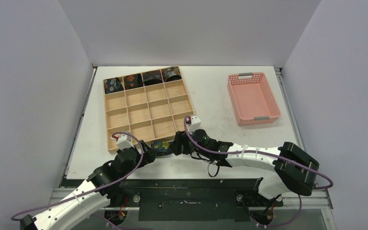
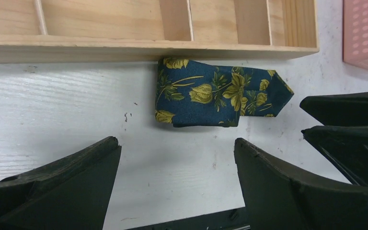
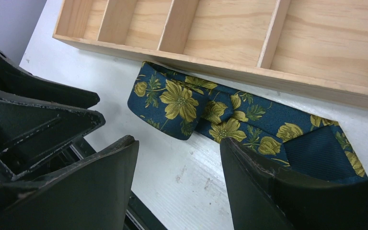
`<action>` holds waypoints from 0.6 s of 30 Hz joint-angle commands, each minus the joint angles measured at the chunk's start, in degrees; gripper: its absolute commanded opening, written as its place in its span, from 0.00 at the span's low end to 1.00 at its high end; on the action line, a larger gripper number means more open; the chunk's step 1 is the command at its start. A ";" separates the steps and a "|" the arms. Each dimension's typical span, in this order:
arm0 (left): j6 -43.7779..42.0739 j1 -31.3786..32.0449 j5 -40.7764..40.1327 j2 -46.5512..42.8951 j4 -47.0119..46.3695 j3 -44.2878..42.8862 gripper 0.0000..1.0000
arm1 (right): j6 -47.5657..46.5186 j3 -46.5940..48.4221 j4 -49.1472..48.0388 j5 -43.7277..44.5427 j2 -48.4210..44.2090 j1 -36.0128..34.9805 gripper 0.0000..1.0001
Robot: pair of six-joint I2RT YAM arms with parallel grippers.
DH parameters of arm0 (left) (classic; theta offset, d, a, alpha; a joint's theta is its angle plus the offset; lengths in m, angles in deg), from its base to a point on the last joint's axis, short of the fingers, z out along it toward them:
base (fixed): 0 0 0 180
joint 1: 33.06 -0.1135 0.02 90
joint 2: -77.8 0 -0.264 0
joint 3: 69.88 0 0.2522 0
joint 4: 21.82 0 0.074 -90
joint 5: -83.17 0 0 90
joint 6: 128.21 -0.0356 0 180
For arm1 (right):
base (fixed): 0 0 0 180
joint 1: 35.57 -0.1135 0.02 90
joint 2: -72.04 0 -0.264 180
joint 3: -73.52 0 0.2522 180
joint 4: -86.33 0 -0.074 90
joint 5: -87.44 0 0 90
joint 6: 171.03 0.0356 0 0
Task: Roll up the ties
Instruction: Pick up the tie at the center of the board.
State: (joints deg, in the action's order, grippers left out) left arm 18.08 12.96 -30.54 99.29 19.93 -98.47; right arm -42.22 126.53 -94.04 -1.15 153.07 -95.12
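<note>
At the left of the white surface (image 1: pixel 211 96) we see the wooden tray (image 1: pixel 106 112), whose back row holds four rolled ties (image 1: pixel 133 80), one in each compartment. Just in front of the tray's near edge the left claw (image 1: pixel 146 152) sits low over the surface, its fingers spread wide with nothing between them. In its wrist view the tie (image 2: pixel 211 93) lies ahead of the gap and a little to the right, apart from both fingertips. This navy tie (image 1: pixel 162 146) with yellow flowers lies flat against the tray's near wall, partly rolled: one end is turned over into a loose fold and the pointed end lies out flat. To its right we find the right claw (image 1: pixel 175 143), facing the left one across the tie. From its wrist, its fingers also stand apart around bare surface. The rolled end of the tie (image 3: pixel 196 108) lies just beyond the gap, and the flat end runs behind the right-hand finger (image 3: pixel 292 191); we cannot tell whether they touch. Well to the right stands the pink basket (image 1: pixel 251 98)
</note>
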 commanded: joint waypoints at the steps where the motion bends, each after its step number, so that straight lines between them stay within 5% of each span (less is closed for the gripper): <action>1: -2.31 -0.32 2.49 4.06 -7.69 -1.69 0.87 | 1.95 1.33 -5.16 0.55 2.80 0.22 0.63; 18: -2.37 -5.84 5.55 3.33 -15.31 4.35 0.84 | 4.53 8.91 -4.07 -0.64 15.02 0.37 0.51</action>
State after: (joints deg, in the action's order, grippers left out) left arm 16.79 8.96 -27.74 102.07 9.94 -94.30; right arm -38.09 132.95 -96.91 -1.98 166.71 -94.90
